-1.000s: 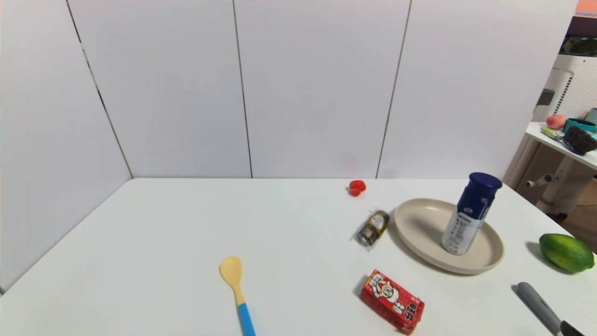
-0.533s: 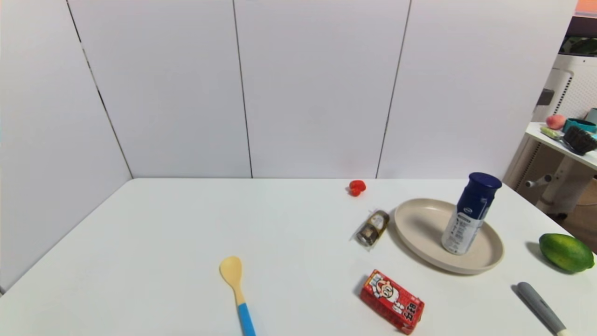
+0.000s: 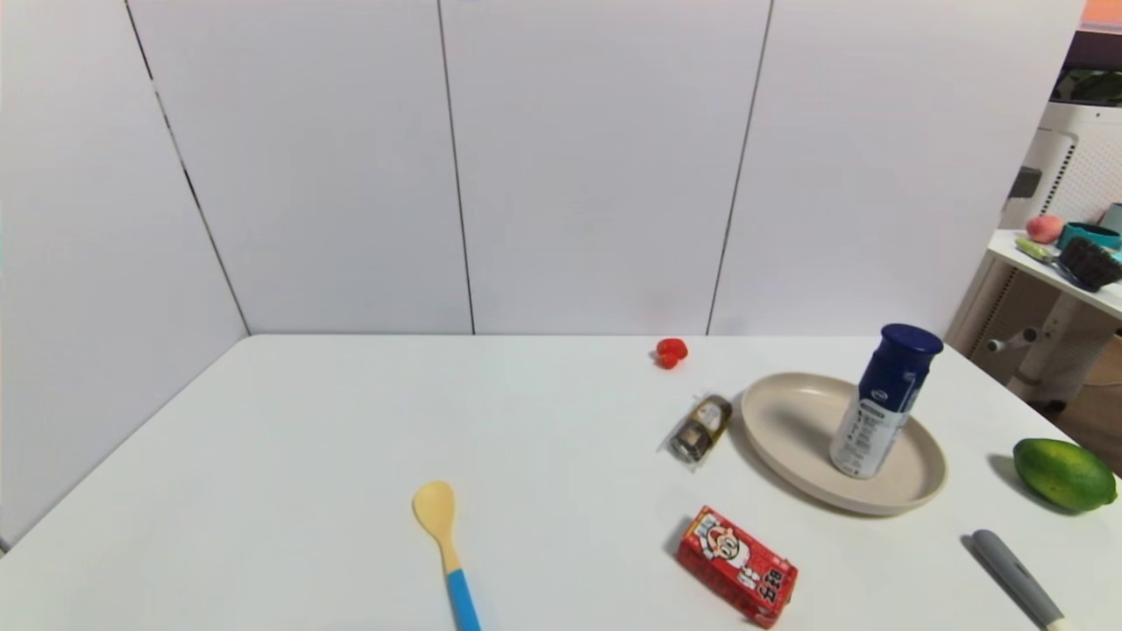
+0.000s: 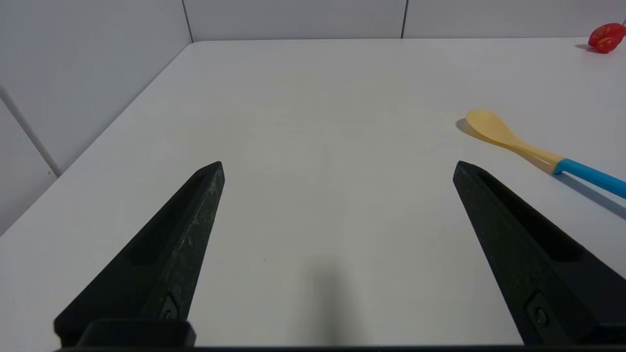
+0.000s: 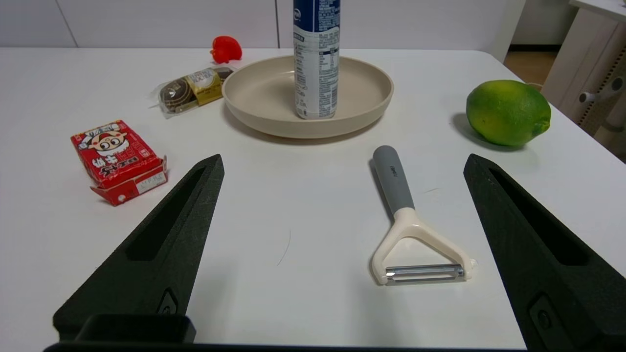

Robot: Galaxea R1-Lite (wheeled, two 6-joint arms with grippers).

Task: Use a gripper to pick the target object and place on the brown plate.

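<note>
The tall navy-and-white bottle (image 3: 884,403) stands upright on the beige-tan plate (image 3: 789,429) at the table's right; both also show in the right wrist view, bottle (image 5: 316,63) and plate (image 5: 362,93). My right gripper (image 5: 342,161) is open and empty, low over the table's near right side, well short of the plate, with a peeler between its fingers' lines. My left gripper (image 4: 337,166) is open and empty over the bare near left of the table. Neither gripper shows in the head view.
A grey-handled peeler (image 5: 406,210) lies near the right gripper. A green fruit (image 3: 1062,474) sits right of the plate. A red carton (image 3: 738,567), a brown-gold wrapped snack (image 3: 699,429), a red pepper (image 3: 671,351) and a blue-handled wooden spoon (image 3: 445,543) lie around.
A dark tip at the bottom right corner of the head view one second ago has withdrawn out of sight. The bottle and plate have not moved.
</note>
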